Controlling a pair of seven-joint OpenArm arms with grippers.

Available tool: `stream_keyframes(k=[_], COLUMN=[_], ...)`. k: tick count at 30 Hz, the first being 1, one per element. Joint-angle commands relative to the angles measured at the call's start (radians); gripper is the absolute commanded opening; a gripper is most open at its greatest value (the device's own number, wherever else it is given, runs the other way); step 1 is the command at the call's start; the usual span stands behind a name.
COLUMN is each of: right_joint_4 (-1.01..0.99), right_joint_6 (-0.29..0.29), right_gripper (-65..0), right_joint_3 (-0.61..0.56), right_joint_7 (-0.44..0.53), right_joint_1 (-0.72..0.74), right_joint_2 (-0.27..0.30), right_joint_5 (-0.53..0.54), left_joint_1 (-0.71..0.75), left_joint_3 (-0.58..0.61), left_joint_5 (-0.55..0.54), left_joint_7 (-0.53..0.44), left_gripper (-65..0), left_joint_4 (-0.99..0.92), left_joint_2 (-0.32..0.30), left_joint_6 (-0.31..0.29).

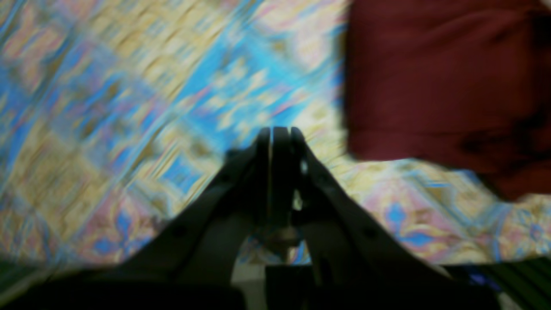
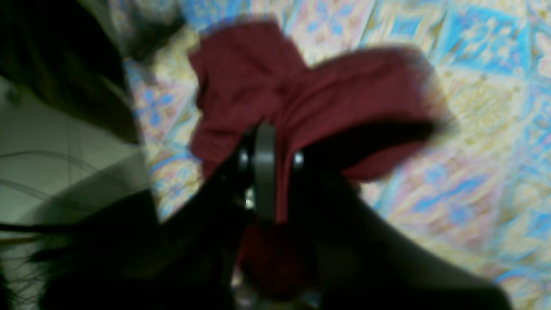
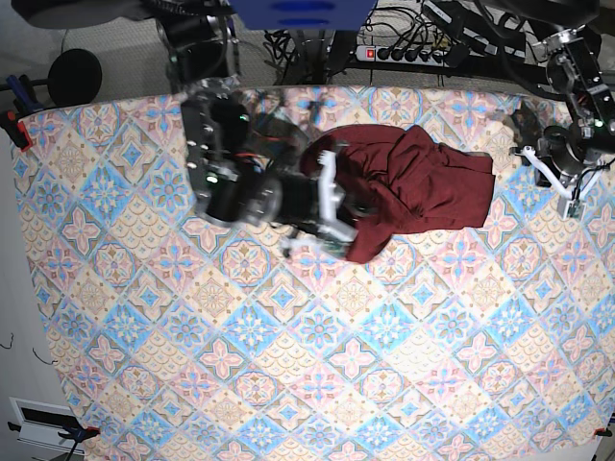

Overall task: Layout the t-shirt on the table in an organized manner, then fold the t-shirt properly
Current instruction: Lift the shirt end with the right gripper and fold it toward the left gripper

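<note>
The dark maroon t-shirt (image 3: 423, 182) lies bunched at the back of the patterned table (image 3: 288, 365). In the base view my right gripper (image 3: 336, 216) is at the shirt's left end and lifts a fold of it. The right wrist view shows that gripper (image 2: 277, 146) shut on the t-shirt (image 2: 344, 99), with cloth hanging over the fingers. My left gripper (image 3: 559, 182) hovers past the shirt's right edge, near the table's back right corner. In the blurred left wrist view the left gripper (image 1: 280, 131) is shut and empty over the table (image 1: 129, 107), the t-shirt (image 1: 430, 86) off to its upper right.
A power strip with cables (image 3: 404, 53) runs behind the table's back edge. A round black object (image 3: 75, 75) sits off the back left corner. A red clamp (image 3: 13, 125) grips the left edge. A white vent (image 3: 43, 423) lies on the floor at lower left.
</note>
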Motion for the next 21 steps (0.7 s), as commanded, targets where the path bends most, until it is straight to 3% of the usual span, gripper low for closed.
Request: stream_keyframes(k=[1,6,13,21], right_joint_4=[0.006,-0.043,-0.167,-0.227], right_joint_6=[0.002,0.002,0.002,0.002], right_gripper=[-65.0,-65.0,-65.0,-65.0], right_joint_3=[-0.03,-0.188,-0.358,-0.372], right_joint_7=[0.043,0.092,0.196,0.244], right_joint_1=[0.028,0.04,0.155,0.206], right_joint_2=[-0.024,-0.074,-0.074,-0.074], right_joint_5=[-0.012,-0.164,-0.277,-0.289], left_joint_1=[-0.008,-0.006,-0.003,0.012], left_joint_3=[-0.005,-0.005,-0.005,-0.006], left_joint_5=[0.01,0.03,0.025,0.022], left_joint_7=[-0.015,-0.015,-0.015,-0.015], left_gripper=[-65.0,-65.0,-65.0,-65.0], left_joint_4=[0.014,0.014,0.014,0.014], left_joint_2=[-0.015,0.006,0.008,0.009], left_joint_6=[-0.002,-0.002,-0.002,-0.002])
